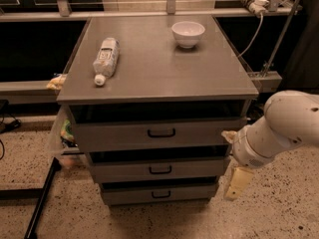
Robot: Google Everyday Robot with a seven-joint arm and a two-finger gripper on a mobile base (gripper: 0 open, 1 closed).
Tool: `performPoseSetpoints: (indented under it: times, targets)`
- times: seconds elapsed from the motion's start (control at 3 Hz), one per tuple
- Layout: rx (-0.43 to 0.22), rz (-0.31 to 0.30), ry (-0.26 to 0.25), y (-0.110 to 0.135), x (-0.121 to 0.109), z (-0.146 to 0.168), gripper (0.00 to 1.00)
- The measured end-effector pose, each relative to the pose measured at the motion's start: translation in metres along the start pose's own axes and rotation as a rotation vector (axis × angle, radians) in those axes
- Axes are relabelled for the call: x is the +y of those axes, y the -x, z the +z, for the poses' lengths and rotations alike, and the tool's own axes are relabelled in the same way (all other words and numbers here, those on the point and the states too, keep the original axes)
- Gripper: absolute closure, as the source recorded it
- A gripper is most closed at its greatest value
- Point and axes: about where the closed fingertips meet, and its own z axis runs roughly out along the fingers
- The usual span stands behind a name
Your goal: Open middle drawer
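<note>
Camera view: the bottle (105, 59) lying on the table (159, 73) has a white label whose print is too small to read; a white bowl (188, 33) stands well apart from it. The middle drawer (159, 170) is the second of three fronts below. The gripper (228, 165) hangs at the drawers' right end, its pale fingers (234, 183) spread wide and holding nothing. Its arm is cut off at the right edge.

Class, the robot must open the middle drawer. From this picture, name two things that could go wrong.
1. The end effector hangs low to the right of the cabinet. Its three drawers look alike and stack closely, so it might hook the bottom drawer instead of the middle drawer.
2. The bottle lies on its side on the cabinet top; a jolt could roll it.
</note>
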Motion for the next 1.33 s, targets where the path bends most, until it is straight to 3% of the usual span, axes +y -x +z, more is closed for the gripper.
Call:
performPoseSetpoints:
  times: [0.33,0.67,1.0,1.33]
  targets:
    - [0.000,0.000,0.000,0.000,0.000,0.000,0.00]
    - [0.001,-0.013,0.001,-0.010,0.005,0.029,0.00]
    - [-0.002,-0.041,-0.018,-0.028,0.010,0.079,0.00]
    - [-0.053,-0.048,-0.077,-0.039,0.003,0.134,0.00]
